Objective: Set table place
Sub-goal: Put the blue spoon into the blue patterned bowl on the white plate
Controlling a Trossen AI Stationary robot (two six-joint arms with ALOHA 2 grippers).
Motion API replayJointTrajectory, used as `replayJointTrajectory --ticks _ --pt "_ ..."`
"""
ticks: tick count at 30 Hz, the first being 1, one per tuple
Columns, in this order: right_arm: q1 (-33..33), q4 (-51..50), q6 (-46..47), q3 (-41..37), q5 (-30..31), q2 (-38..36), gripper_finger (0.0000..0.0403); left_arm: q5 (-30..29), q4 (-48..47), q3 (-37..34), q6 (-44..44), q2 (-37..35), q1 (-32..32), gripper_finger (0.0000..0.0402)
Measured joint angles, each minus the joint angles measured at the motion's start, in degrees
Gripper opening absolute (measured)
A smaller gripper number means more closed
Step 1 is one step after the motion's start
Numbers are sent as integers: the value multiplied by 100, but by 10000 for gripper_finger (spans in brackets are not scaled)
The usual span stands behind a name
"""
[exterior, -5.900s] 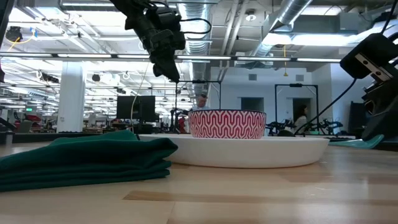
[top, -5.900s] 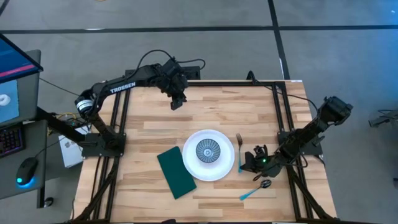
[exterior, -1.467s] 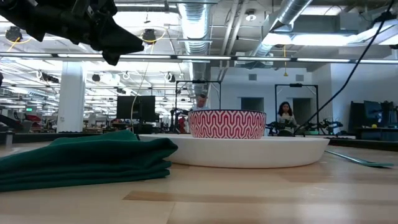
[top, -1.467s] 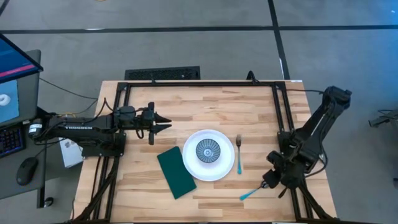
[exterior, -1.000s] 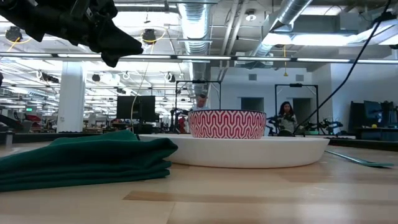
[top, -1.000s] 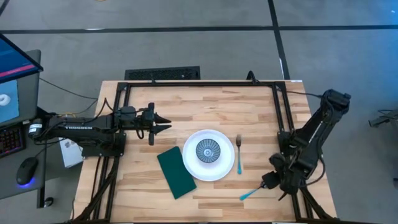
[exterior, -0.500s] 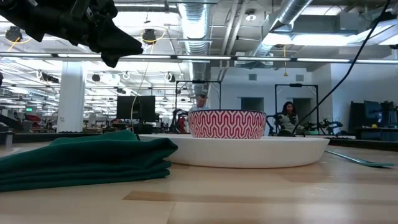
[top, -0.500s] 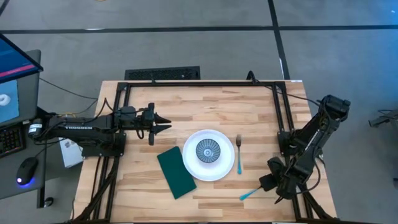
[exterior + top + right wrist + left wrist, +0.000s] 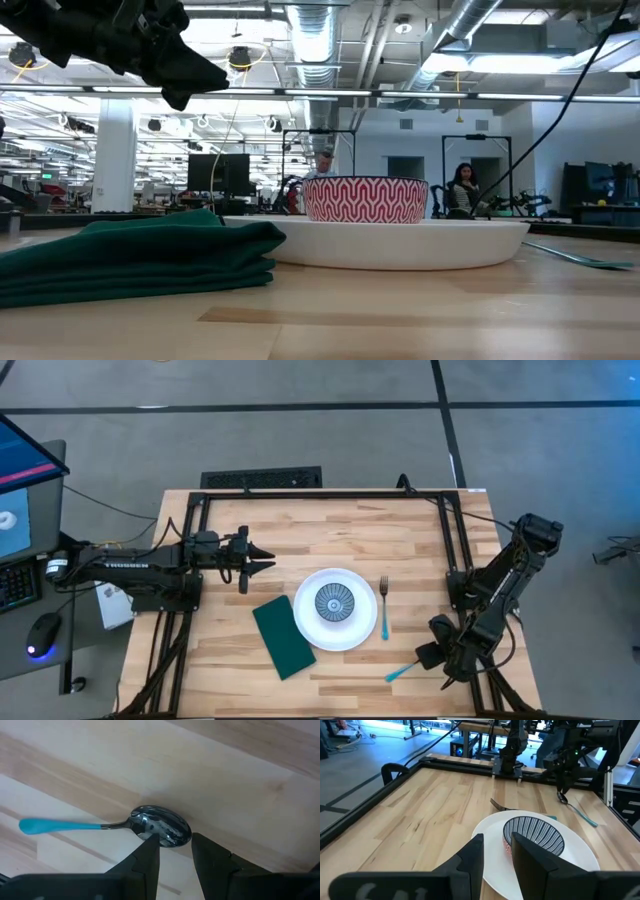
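Note:
A round white plate (image 9: 335,632) lies on the wooden tabletop (image 9: 330,530). In it stands a small bowl (image 9: 333,603), blue-striped inside and red-patterned outside (image 9: 365,200). A dark green napkin (image 9: 283,637) lies left of the plate, and a blue-handled fork (image 9: 384,607) lies to its right. A blue-handled spoon (image 9: 403,671) lies slantwise at the near right. My right gripper (image 9: 429,655) points down, partly open, just over the spoon's bowl (image 9: 162,829). My left gripper (image 9: 268,561) is partly open and empty, lying level at the table's left and pointing at the plate. My right gripper comes at the spoon's bowl (image 9: 170,836) from above, its fingertips (image 9: 150,851) standing over the bowl's edge. I cannot tell whether they touch it. The spoon lies flat on the table.
A black metal frame (image 9: 320,495) runs round the table's edges, with the arm bases at left and right. The far half of the tabletop is bare wood. A desk with a screen (image 9: 25,470) stands left of the table, and a person (image 9: 465,190) is in the room behind.
My right arm has brought its gripper across toward the spoon's bowl. The spoon has stayed where it was.

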Motion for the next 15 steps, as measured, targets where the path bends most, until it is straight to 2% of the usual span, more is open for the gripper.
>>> replayJointTrajectory --ticks 15 --pt "-76 65 -19 -52 2 -2 136 1 -46 0 -4 -1 0 87"
